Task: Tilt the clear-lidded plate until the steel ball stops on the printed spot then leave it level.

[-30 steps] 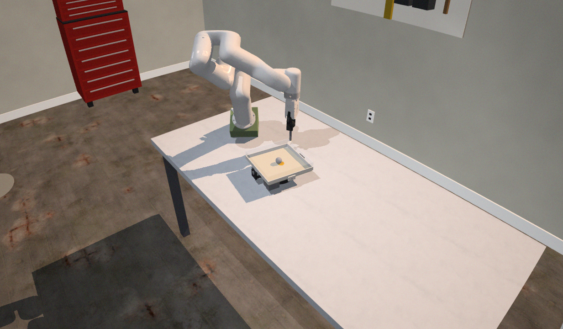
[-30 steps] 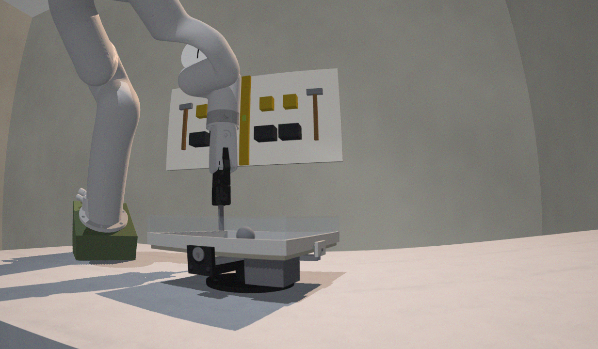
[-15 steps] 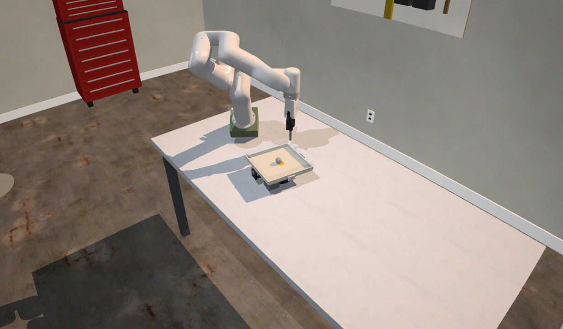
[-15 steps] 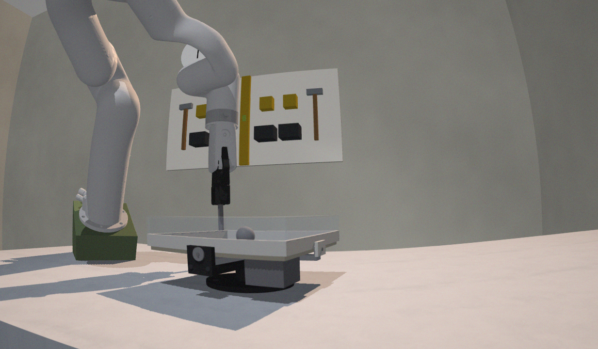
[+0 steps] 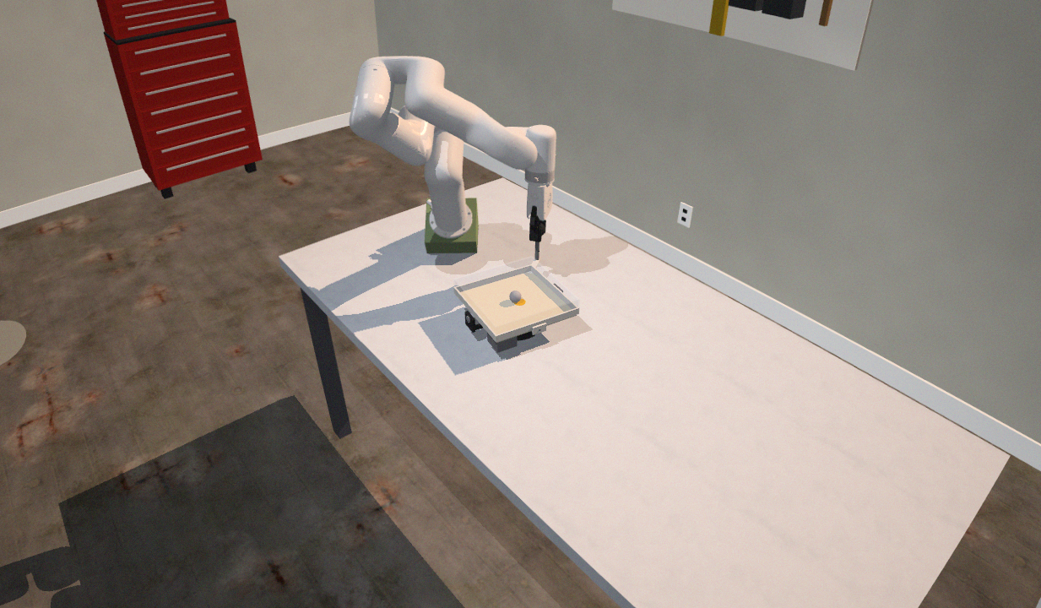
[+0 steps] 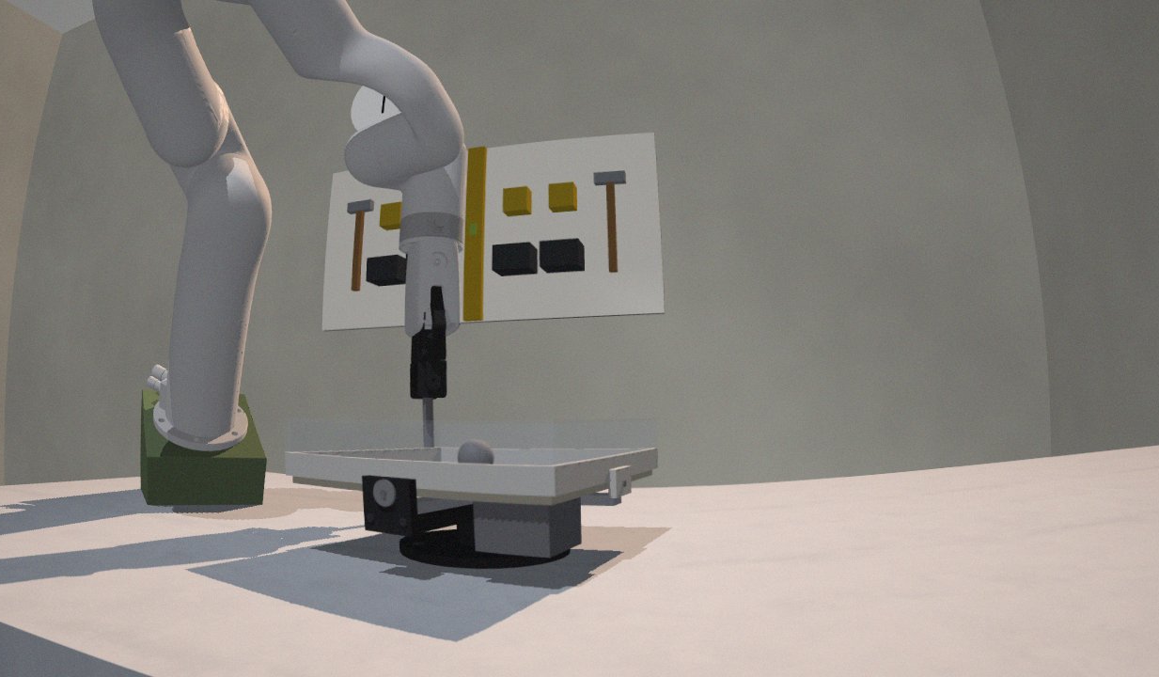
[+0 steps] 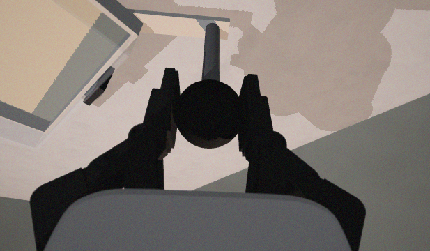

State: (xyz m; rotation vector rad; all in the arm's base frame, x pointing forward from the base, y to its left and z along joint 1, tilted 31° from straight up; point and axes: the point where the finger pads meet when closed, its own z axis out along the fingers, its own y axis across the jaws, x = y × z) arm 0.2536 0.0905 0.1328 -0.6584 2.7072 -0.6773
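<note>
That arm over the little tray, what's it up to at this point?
The gripper is shut on a dark knobbed rod that hangs down just outside the plate, at its far corner. The plate sits on a small pivot stand and looks about level. The steel ball rests just beside the orange spot, touching its edge rather than centred on it.

Around me: grey walls, a white bench (image 5: 735, 453), a stained wooden floor (image 5: 131, 302), a red drawer cabinet (image 5: 180, 90), and a tool poster (image 6: 634, 252) behind.
</note>
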